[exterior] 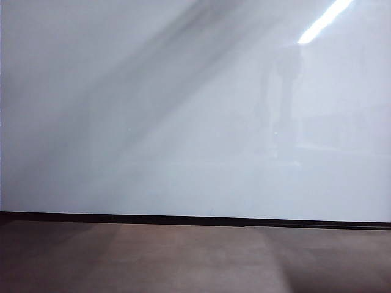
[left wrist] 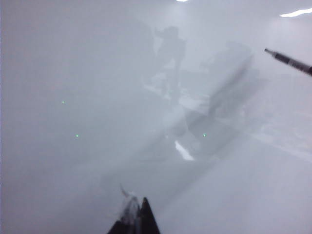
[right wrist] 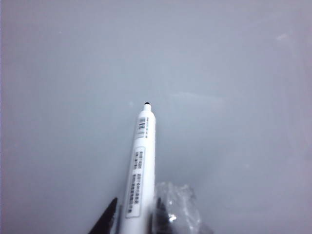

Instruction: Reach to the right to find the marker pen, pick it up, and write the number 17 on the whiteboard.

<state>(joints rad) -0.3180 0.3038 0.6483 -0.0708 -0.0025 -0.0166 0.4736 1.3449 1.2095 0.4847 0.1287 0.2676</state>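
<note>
Clamped between the two dark fingers of the right tool [right wrist: 134,214] is one white marker pen [right wrist: 140,165]. Its barrel runs away from the wrist camera, label facing up, and its small black tip points at the whiteboard [right wrist: 219,73], which fills the whole view behind it. Whether the tip touches the board cannot be told. A crumpled piece of clear plastic film [right wrist: 180,207] sits beside one finger.

From the left wrist camera, only the dark fingertips of the left tool [left wrist: 139,219] show, close together and aimed at the same glossy board [left wrist: 73,73]; whether they are fully closed cannot be told. One dark pen tip [left wrist: 287,61] reaches in from the edge there.

Seen from outside, neither arm appears. One whiteboard [exterior: 153,122], blank, stands upright with a thin black bottom edge on a brown-grey bench [exterior: 183,259].
</note>
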